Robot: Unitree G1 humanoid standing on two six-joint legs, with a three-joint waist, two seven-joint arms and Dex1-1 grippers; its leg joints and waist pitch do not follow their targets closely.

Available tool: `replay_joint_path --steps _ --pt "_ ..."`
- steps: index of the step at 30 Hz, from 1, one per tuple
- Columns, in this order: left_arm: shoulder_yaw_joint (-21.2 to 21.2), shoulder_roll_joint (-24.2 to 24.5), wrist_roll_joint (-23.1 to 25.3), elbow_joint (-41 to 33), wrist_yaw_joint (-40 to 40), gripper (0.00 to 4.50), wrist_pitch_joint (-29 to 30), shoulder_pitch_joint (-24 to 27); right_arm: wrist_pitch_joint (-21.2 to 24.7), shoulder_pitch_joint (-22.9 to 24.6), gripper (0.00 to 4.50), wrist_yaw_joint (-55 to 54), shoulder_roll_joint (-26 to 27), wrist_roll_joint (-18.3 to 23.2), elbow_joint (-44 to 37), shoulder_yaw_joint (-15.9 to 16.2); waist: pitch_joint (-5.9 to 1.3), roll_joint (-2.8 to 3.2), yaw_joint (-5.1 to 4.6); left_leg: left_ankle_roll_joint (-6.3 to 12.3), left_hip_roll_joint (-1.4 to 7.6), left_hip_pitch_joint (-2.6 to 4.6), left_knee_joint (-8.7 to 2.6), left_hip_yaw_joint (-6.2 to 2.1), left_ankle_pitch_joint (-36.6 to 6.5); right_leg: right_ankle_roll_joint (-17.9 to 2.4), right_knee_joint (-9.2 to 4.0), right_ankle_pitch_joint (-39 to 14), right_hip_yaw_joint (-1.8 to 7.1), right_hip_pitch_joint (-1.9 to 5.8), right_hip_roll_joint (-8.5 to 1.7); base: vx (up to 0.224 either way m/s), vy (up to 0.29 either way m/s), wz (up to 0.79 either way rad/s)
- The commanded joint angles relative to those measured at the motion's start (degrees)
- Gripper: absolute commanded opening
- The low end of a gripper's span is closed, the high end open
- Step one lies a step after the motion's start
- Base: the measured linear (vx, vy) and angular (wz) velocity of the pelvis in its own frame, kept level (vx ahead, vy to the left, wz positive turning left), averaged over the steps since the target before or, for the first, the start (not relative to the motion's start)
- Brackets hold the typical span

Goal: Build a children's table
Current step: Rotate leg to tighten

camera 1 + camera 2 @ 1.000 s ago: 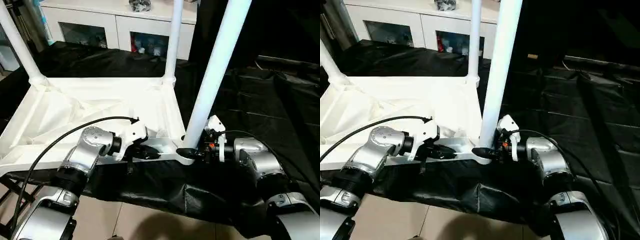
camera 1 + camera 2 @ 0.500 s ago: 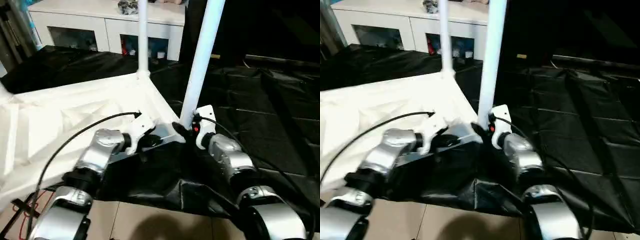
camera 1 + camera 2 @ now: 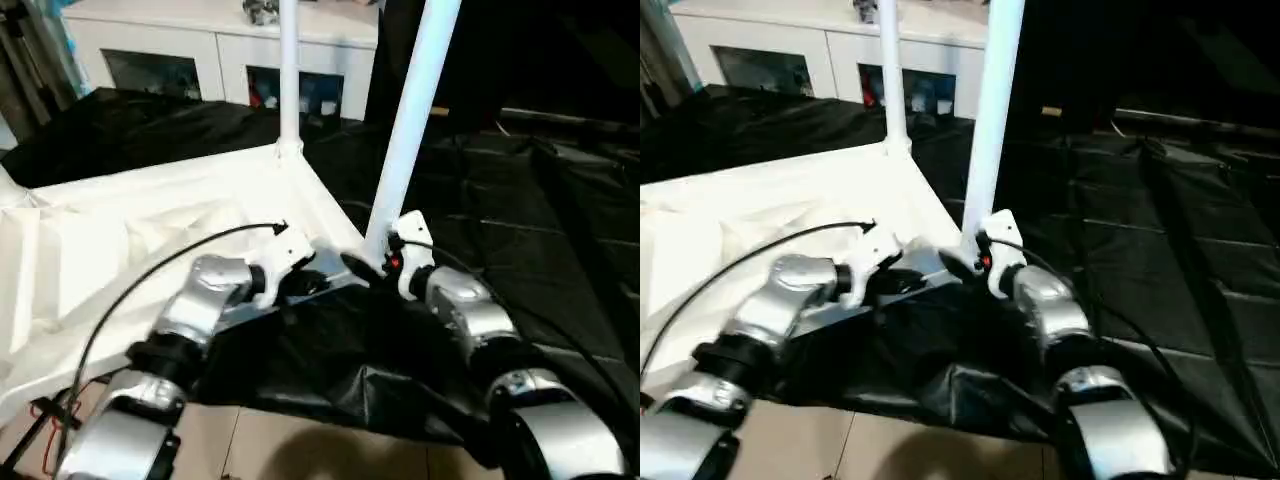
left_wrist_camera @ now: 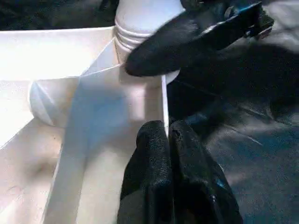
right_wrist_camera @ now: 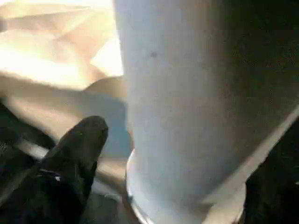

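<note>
The children's table lies upside down, its ribbed white top [image 3: 150,230] on a black-covered surface, with legs pointing up. My left gripper [image 3: 316,282] is shut on the thin rim of the top [image 4: 163,93] close to the near right corner; its black fingers [image 4: 154,154] pinch the edge. My right gripper [image 3: 362,266] is opening around the base of the near right leg [image 3: 405,150], just above its corner socket. One finger [image 5: 74,154] stands clear of the leg's side [image 5: 182,93]. A second leg [image 3: 289,80] stands at the far right corner.
A white cabinet with glass-fronted compartments [image 3: 210,50] stands behind the table. Crinkled black sheeting [image 3: 520,200] covers the surface to my right and hangs over its front edge. Beige floor tiles [image 3: 300,450] lie below. A black cable [image 3: 150,270] loops from my left forearm.
The table has swung round with both grippers on it: its near right corner moved away from me and its near edge now runs slantwise. Both grippers have moved in the last half second.
</note>
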Motion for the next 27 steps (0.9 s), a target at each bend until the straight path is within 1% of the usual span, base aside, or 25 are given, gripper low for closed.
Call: replay_joint_path --steps 1,2,3,5,6,7,8,9,10,11,12,16,18,20,22,24,25,27 --pt "-2.9 -1.1 -2.3 -1.6 -4.4 0.00 -2.2 -0.3 1.3 2.5 4.23 7.9 1.0 -0.9 0.1 5.4 -2.86 -0.05 0.18 3.04 1.45 -0.22 -3.49 -0.16 -14.2 -11.7 -4.59 -12.8 2.65 2.71 -3.49 0.000 0.000 0.00" --pt "-3.1 0.1 -2.3 -1.1 -6.5 0.00 -2.7 -0.4 1.6 3.7 4.23 13.3 -0.6 -0.1 -2.4 6.5 -2.85 0.12 0.21 3.23 1.46 -0.20 -3.44 -0.10 -13.7 -12.4 -4.43 -11.3 2.58 2.75 -3.39 0.000 0.000 0.00" --pt "-3.3 0.7 -2.3 -0.9 -7.5 0.00 -2.9 -0.5 1.4 4.1 4.23 15.1 -1.3 0.0 -3.2 6.9 -2.86 -0.01 0.56 3.92 1.47 -0.25 -3.23 0.10 -13.1 -12.6 -4.32 -9.7 2.54 3.01 -3.23 0.000 0.000 0.00" --pt "-3.5 1.4 -2.2 -0.8 -8.6 0.00 -3.2 -0.4 1.4 4.5 4.23 16.8 -2.0 0.2 -4.0 7.3 -2.92 0.22 0.75 4.13 1.68 -0.22 -3.25 0.14 -12.2 -13.5 -4.00 -7.8 2.47 2.94 -3.25 0.000 0.000 0.00" --pt "-3.5 1.8 -2.3 -0.7 -9.5 0.00 -3.7 -0.4 2.0 4.7 4.23 18.4 -2.5 0.7 -4.8 7.5 -2.81 0.15 0.70 3.93 1.71 -0.14 -3.31 0.19 -12.7 -13.8 -4.09 -8.4 2.43 2.86 -3.29 0.000 0.000 0.00" --pt "-3.6 2.2 -2.6 -0.7 -10.6 0.00 -3.6 -0.4 2.9 5.0 4.23 20.3 -3.1 1.4 -5.9 7.7 -2.66 0.20 0.78 3.67 1.66 -0.12 -3.39 0.15 -13.8 -13.6 -4.31 -10.4 2.40 2.93 -3.27 0.000 0.000 0.00" --pt "-3.7 2.7 -2.7 -0.8 -11.6 0.00 -3.6 -0.4 3.8 5.2 4.23 22.0 -3.7 2.1 -6.8 7.8 -2.67 0.19 0.84 3.53 1.71 -0.07 -3.39 0.15 -14.3 -13.4 -4.39 -11.3 2.42 2.90 -3.33 0.000 0.000 0.00" --pt "-3.7 3.1 -2.6 -0.6 -12.2 0.00 -3.9 -0.4 5.0 5.5 4.09 23.7 -4.2 2.5 -7.8 7.7 -2.58 0.16 0.82 3.28 1.73 -0.02 -3.50 0.10 -15.3 -13.0 -4.53 -13.3 2.44 2.83 -3.35 0.000 0.000 0.00" --pt "-3.7 3.3 -2.6 -0.4 -12.6 0.00 -4.0 -0.5 5.5 5.7 4.09 24.8 -4.5 2.7 -8.5 7.8 -2.63 0.23 0.89 2.99 1.78 0.03 -3.54 0.05 -15.7 -12.7 -4.65 -14.4 2.47 2.80 -3.40 0.000 0.000 0.00" --pt "-3.7 3.6 -2.7 0.0 -13.1 0.00 -4.4 -0.7 6.4 6.1 3.91 26.4 -5.1 3.0 -9.7 7.9 -2.60 0.28 0.97 2.91 1.80 0.08 -3.54 0.06 -15.8 -12.5 -4.70 -14.5 2.52 2.73 -3.39 0.000 0.000 0.00" --pt "-3.8 4.0 -2.7 0.3 -13.5 0.00 -4.7 -0.8 7.1 6.3 3.89 27.3 -5.5 3.1 -10.3 8.1 -2.69 0.22 1.09 2.82 1.81 0.12 -3.50 0.04 -15.6 -12.5 -4.61 -14.3 2.52 2.76 -3.39 0.000 0.000 0.00" --pt "-4.0 4.4 -2.8 0.6 -14.3 0.00 -4.9 -0.8 7.8 6.7 3.50 28.3 -6.0 2.9 -10.9 8.5 -2.80 0.22 1.56 2.60 1.82 0.10 -3.45 0.10 -13.9 -13.1 -4.30 -11.7 2.54 2.75 -3.44 0.000 0.000 0.00" --pt "-4.0 4.5 -2.9 0.6 -14.7 0.00 -4.8 -0.9 8.2 7.1 3.37 28.6 -6.2 3.0 -11.5 8.8 -2.80 0.17 1.68 2.48 1.78 0.12 -3.43 0.13 -13.7 -13.1 -4.33 -11.6 2.51 2.77 -3.44 0.000 0.000 0.00" --pt "-4.0 4.5 -2.9 0.4 -14.9 0.00 -4.7 -0.8 8.6 7.4 3.15 28.6 -6.3 3.1 -12.0 9.0 -2.80 0.17 1.86 2.33 1.75 0.15 -3.44 0.15 -13.7 -13.1 -4.27 -11.4 2.52 2.79 -3.41 0.000 0.000 0.00" --pt "-4.0 4.4 -2.8 0.4 -14.9 0.00 -4.7 -0.7 9.1 7.7 3.03 28.5 -6.2 3.1 -12.4 9.1 -2.78 0.14 1.94 2.22 1.76 0.17 -3.47 0.13 -13.8 -12.8 -4.36 -12.1 2.51 2.79 -3.45 0.000 0.000 0.00" --pt "-3.9 4.0 -2.9 0.5 -14.5 0.00 -4.7 -0.8 10.1 8.1 2.95 28.0 -5.9 3.2 -13.2 8.7 -2.79 0.10 1.98 2.25 1.74 0.09 -3.45 0.13 -13.5 -12.6 -4.31 -11.9 2.53 2.84 -3.43 0.000 0.000 0.00" --pt "-3.9 3.8 -2.9 0.5 -14.3 0.00 -4.6 -0.8 10.2 8.2 2.76 27.8 -5.8 3.2 -13.2 8.6 -2.80 0.10 2.00 2.19 1.76 0.10 -3.45 0.12 -13.4 -12.5 -4.33 -12.0 2.52 2.82 -3.48 0.000 0.000 0.00" --pt "-3.5 2.8 -2.8 0.6 -12.2 0.00 -4.3 -0.7 10.2 8.1 2.69 24.8 -4.6 3.3 -12.4 7.4 -2.79 0.11 1.98 2.08 1.75 0.14 -3.46 0.11 -13.6 -12.4 -4.38 -12.4 2.52 2.78 -3.48 0.000 0.000 0.00"
